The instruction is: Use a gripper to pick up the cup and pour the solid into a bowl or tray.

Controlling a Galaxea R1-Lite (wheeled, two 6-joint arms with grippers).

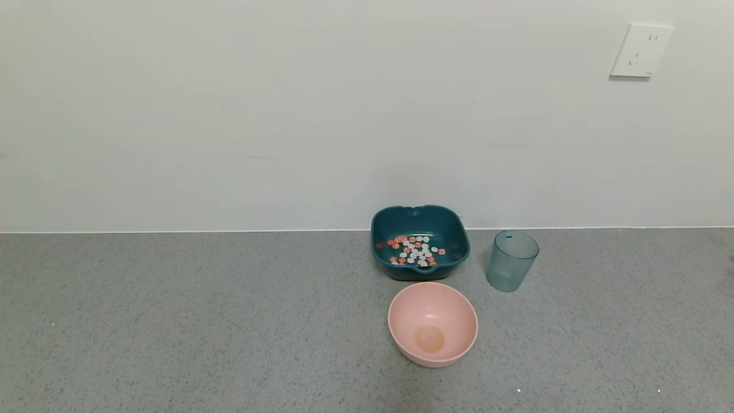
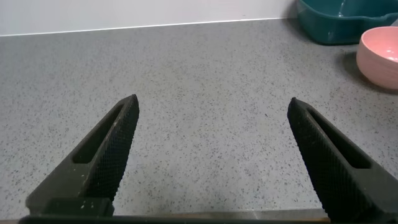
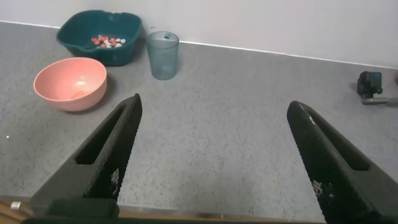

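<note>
Translucent blue-green ribbed plastic cup [image 1: 512,261] stands upright, apparently empty, beside the dark teal rounded-square dish [image 1: 453,229].
Orange-red and white discs [image 1: 416,250] lie in that dish; both tools, left [image 2: 211,165] and right [image 3: 214,165], gape apart, clear of it.

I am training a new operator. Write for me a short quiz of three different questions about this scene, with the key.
1. True or false: the solid lies in the teal dish.
2. Which stands upright and apart from both dishes: A the cup, B the pink bowl?
3. Fill in: the jaws of the left gripper and right gripper are both ____.

Key: 1 true; 2 A; 3 open.
</note>
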